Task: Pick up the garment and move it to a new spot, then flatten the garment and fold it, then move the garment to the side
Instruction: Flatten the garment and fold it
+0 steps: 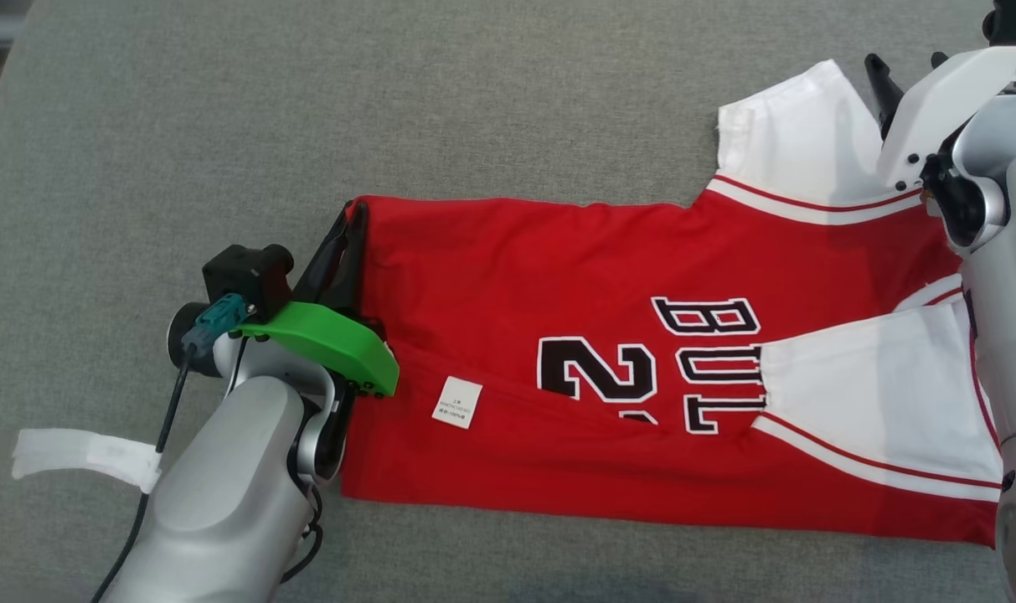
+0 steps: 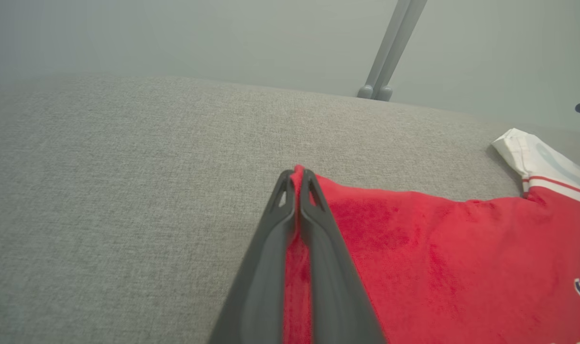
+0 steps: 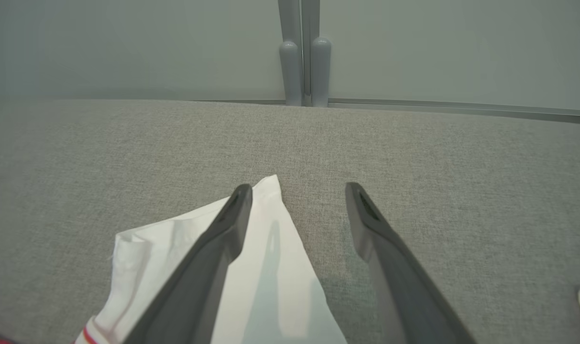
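A red jersey [image 1: 558,276] with white sleeves and black lettering lies partly folded on the grey table, its near long edge turned over so a white label [image 1: 457,402] shows. My left gripper [image 1: 355,211] is shut on the jersey's far left corner [image 2: 297,171], red cloth pinched between the fingers [image 2: 318,239]. My right gripper [image 1: 905,60] is open at the far right, hovering over the outer edge of the far white sleeve [image 1: 796,126]. In the right wrist view, one of its fingers [image 3: 208,258] crosses the sleeve [image 3: 266,286] while the other is over bare cloth.
The grey fabric tabletop [image 1: 390,100] stretches wide to the left and far side. A white strip of tape [image 1: 80,456] lies at the near left by my left forearm. Grey posts [image 3: 304,52] stand beyond the table's far edge.
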Tool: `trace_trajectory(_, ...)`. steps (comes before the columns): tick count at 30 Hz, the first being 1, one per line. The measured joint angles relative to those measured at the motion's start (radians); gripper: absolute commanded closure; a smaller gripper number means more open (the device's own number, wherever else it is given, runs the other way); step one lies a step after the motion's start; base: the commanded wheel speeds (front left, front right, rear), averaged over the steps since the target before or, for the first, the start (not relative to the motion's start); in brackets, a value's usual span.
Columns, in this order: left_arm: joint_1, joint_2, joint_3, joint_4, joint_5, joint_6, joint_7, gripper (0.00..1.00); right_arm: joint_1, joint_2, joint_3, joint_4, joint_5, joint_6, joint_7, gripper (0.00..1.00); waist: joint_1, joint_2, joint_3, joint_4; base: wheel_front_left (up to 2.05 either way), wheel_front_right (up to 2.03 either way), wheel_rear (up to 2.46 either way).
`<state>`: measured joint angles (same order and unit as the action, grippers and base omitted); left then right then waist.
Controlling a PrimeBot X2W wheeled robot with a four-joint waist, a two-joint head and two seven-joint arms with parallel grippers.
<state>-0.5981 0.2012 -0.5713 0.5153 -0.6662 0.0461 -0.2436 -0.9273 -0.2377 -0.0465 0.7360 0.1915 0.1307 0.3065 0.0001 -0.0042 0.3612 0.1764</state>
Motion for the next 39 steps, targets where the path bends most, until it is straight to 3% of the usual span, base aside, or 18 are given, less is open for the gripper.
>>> trace_trajectory(16,-0.026,-0.029,-0.016,-0.004,0.017,-0.004,-0.010,1.00,-0.175,-0.009,-0.016,0.284,-0.101,0.000,-0.047,0.00,0.0000,0.0000,0.113,0.091,0.00,0.00,0.00)
trace_trajectory(17,-0.028,-0.029,-0.016,-0.002,0.017,-0.005,-0.010,1.00,-0.180,-0.010,-0.013,0.296,-0.104,0.000,-0.055,0.06,0.0000,0.0000,0.112,0.091,0.00,0.00,0.00)
trace_trajectory(18,-0.029,-0.029,-0.017,0.000,0.017,-0.006,-0.010,1.00,-0.185,-0.011,-0.009,0.306,-0.107,0.000,-0.058,0.50,0.0000,0.0000,0.111,0.089,0.00,0.00,0.00)
trace_trajectory(22,-0.033,-0.028,-0.018,0.006,0.017,-0.007,-0.010,1.00,-0.194,-0.013,0.006,0.340,-0.120,0.000,-0.081,1.00,-0.0001,0.0000,0.106,0.082,0.00,0.00,0.00)
trace_trajectory(31,-0.030,-0.008,-0.011,0.017,0.007,-0.007,-0.011,1.00,-0.202,0.010,0.040,0.391,-0.094,0.000,-0.194,1.00,0.0000,0.0000,0.061,0.056,0.00,0.00,0.00)
trace_trajectory(39,0.013,0.037,0.012,0.011,-0.025,-0.002,0.014,1.00,-0.138,0.018,0.180,0.330,0.048,0.000,-0.278,1.00,0.0000,0.0000,-0.008,0.011,0.00,0.00,0.00)
